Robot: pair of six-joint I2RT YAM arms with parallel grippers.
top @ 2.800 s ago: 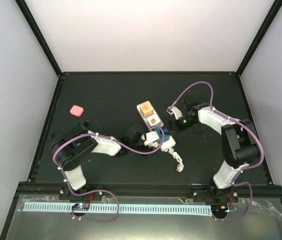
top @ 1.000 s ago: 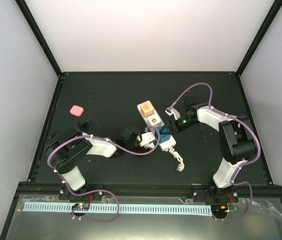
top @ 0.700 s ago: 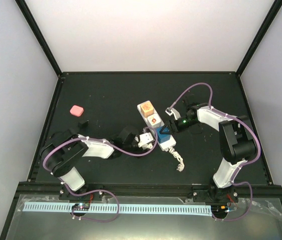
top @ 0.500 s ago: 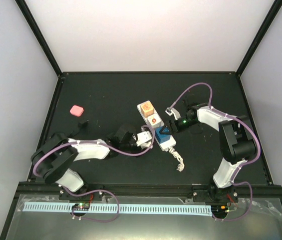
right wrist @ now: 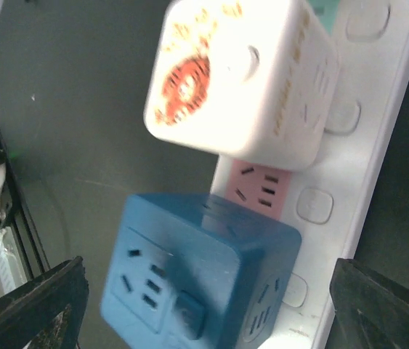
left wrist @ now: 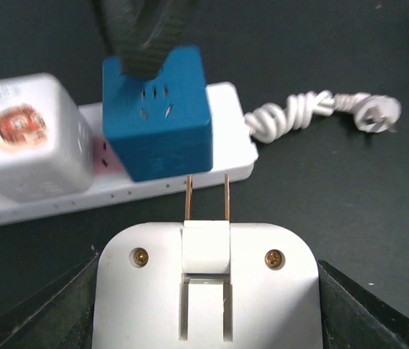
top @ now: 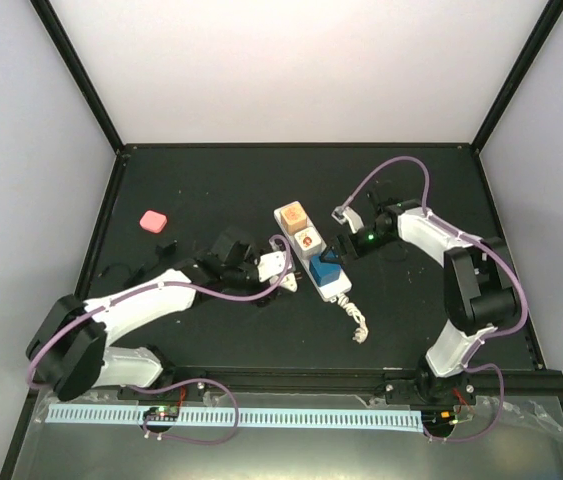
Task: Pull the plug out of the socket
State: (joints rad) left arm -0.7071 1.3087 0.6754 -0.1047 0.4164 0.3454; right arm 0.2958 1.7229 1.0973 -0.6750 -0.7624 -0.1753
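Observation:
The socket, a long white power strip (top: 339,290), lies mid-table and also shows in the left wrist view (left wrist: 229,149) and the right wrist view (right wrist: 353,138). A blue cube adapter (top: 325,270), a white one and an orange-tan one sit plugged into it. My left gripper (top: 279,268) is shut on a white plug (left wrist: 204,283). Its two brass prongs (left wrist: 208,198) are bare and clear of the strip, pointing at it. My right gripper (top: 341,246) is open, its jaws either side of the blue cube (right wrist: 197,276), one finger (left wrist: 142,33) against it.
The strip's short bundled white cord (top: 358,325) trails toward the near edge. A pink block (top: 152,219) and a small black piece (top: 166,243) lie at the far left. A pink outlet face (right wrist: 262,189) is uncovered between the cubes.
My left gripper has drawn back to the left with the white plug, off the strip, and the left arm has stretched out low. The right gripper stayed at the blue cube.

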